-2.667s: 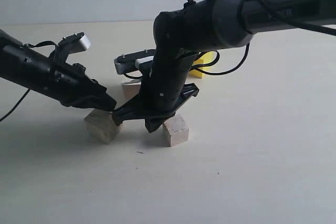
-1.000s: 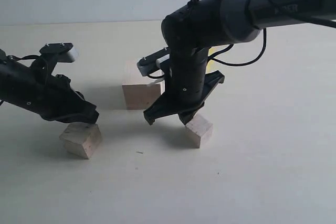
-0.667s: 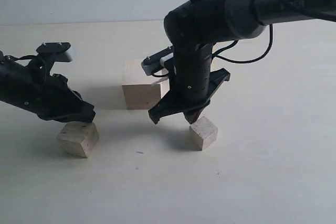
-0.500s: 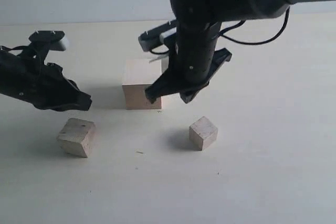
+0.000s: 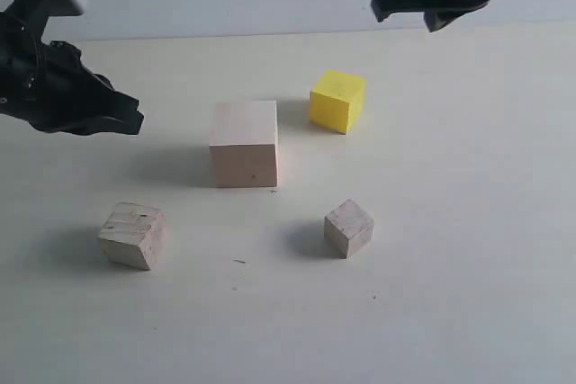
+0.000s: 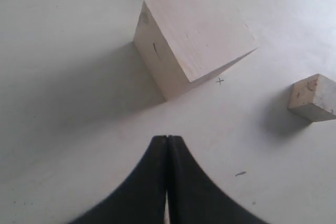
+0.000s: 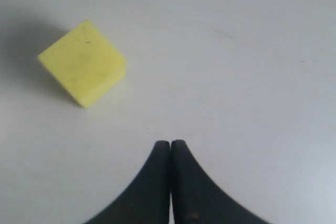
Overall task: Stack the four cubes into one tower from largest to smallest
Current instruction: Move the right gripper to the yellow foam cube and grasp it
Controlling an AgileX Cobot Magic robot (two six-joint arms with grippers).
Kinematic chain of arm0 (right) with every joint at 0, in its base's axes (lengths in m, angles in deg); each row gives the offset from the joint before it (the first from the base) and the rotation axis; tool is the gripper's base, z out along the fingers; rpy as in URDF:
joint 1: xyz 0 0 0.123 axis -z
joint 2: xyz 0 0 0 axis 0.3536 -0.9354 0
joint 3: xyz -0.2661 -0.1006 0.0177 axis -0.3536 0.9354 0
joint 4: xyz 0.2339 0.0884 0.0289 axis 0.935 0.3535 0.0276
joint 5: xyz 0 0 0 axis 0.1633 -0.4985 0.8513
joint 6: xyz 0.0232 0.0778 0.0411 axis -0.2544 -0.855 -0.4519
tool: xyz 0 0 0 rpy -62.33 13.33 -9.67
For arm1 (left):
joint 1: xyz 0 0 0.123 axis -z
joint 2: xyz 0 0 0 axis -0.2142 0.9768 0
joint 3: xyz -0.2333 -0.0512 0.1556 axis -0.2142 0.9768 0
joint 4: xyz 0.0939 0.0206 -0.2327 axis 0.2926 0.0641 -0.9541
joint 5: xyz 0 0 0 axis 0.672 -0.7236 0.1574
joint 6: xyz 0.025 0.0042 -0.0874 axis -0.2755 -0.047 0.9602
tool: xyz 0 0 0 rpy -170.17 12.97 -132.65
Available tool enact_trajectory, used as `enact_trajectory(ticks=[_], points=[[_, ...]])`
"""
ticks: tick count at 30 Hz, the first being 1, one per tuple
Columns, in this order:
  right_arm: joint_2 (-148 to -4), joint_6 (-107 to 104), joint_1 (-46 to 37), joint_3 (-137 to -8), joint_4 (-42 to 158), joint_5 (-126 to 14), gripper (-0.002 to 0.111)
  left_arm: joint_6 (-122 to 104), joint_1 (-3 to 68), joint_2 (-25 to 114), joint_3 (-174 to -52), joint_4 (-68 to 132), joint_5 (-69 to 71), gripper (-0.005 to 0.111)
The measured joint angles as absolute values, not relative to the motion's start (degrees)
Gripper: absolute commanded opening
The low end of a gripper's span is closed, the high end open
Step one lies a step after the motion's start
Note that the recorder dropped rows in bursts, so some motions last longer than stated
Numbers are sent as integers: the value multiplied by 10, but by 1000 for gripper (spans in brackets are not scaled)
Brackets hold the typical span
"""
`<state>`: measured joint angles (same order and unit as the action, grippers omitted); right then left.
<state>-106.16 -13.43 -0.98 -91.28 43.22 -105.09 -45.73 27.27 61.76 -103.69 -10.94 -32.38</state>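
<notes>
- Apart on the pale surface (image 5: 459,231): large pale wood cube (image 5: 245,143), bright yellow cube (image 5: 337,100), medium pale wood cube (image 5: 132,235), small pale wood cube (image 5: 348,227).
- Left fingers (image 6: 154,169), right fingers (image 7: 156,174): pressed together, empty.

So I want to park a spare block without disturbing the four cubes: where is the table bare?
Widest bare patch, in the exterior view: the table right of the yellow cube and small cube. Also bare: the near strip in front of the medium cube and small cube, and the gap between those two. Tightest: between the large cube and the yellow cube.
</notes>
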Motion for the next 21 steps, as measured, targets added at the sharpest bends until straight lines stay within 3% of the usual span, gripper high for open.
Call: enact_trajectory(ticks=[5,15,18,21], points=[[-1117,17,48,-983,559,-1056,0,-384,273,603,-1055,-49,-360,0],[-1242,336,53,-1101,684,-1088,0,-197,273,492,-1061,133,-421,0],[-1270,383,55,-1101,707,-1056,17,-187,273,447,-1061,138,-446,0],[-1285,464,55,-1103,767,-1054,55,-183,273,421,-1061,140,-469,0]])
